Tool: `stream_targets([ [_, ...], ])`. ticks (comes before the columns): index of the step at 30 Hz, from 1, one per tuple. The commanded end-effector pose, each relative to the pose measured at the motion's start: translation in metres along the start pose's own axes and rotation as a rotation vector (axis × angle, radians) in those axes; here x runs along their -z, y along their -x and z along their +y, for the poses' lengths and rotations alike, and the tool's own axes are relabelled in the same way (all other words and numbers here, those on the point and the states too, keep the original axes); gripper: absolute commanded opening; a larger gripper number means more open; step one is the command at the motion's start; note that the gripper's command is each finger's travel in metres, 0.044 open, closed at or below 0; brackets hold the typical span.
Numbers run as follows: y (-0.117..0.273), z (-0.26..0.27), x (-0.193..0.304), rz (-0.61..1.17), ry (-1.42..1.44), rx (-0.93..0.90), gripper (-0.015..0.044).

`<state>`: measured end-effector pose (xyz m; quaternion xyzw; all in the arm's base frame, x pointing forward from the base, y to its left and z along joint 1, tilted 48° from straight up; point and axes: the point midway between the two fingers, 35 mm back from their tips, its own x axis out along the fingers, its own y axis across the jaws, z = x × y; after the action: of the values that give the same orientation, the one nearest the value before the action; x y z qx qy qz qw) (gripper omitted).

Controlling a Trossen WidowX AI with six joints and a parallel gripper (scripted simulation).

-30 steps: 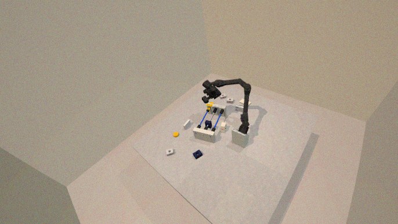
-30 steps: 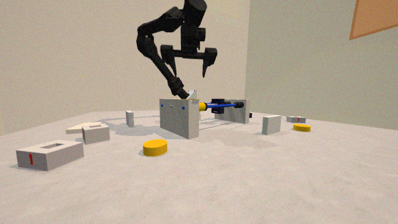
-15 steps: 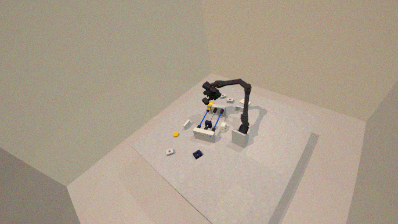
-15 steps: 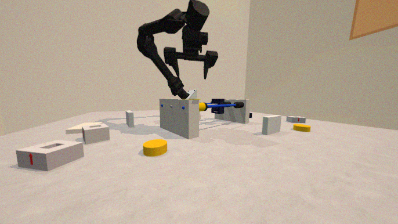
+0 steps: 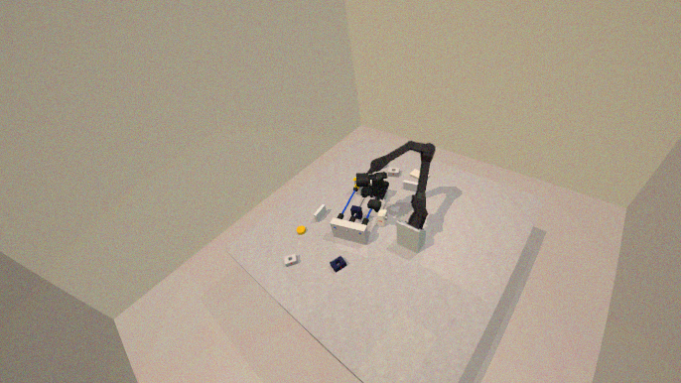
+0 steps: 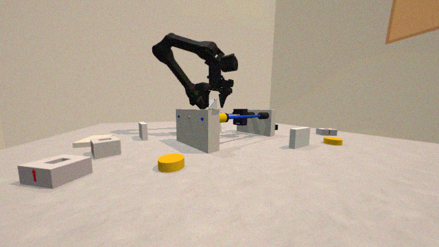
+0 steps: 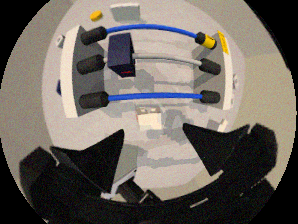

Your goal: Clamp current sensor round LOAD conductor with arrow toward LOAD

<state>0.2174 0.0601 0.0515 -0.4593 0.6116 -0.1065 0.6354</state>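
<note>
My gripper [image 5: 378, 196] [image 6: 214, 105] [image 7: 154, 129] is open and empty, pointing down above the table beside the rack. A small cream block, seemingly the open sensor [image 5: 381, 217] [image 7: 149, 119], stands between the near blue conductor and the arm base; in the wrist view it is just beyond the gap between my fingertips. Its arrow is not readable. The far blue conductor [image 5: 348, 202] [image 6: 244, 117] [image 7: 150, 27] has a yellow sleeve [image 6: 223, 118] [image 7: 208, 41] beside a yellow label [image 7: 223, 43], whose letters are too small to read.
A navy block [image 5: 353, 211] [image 6: 240, 114] [image 7: 120, 55] sits round the grey middle conductor. The conductors span two upright end walls [image 5: 349, 230] [image 6: 192, 131] [image 7: 70, 75]. A second navy block [image 5: 339, 264], white blocks [image 6: 299, 137] and yellow discs [image 6: 171, 163] lie around.
</note>
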Motion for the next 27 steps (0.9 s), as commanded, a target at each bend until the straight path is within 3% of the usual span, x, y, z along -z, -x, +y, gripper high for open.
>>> stream_targets([
  [1,-0.002,0.003,0.011,0.023,0.017,-0.005,0.0440],
  [27,-0.041,0.004,0.010,0.022,0.017,-0.007,0.0440],
])
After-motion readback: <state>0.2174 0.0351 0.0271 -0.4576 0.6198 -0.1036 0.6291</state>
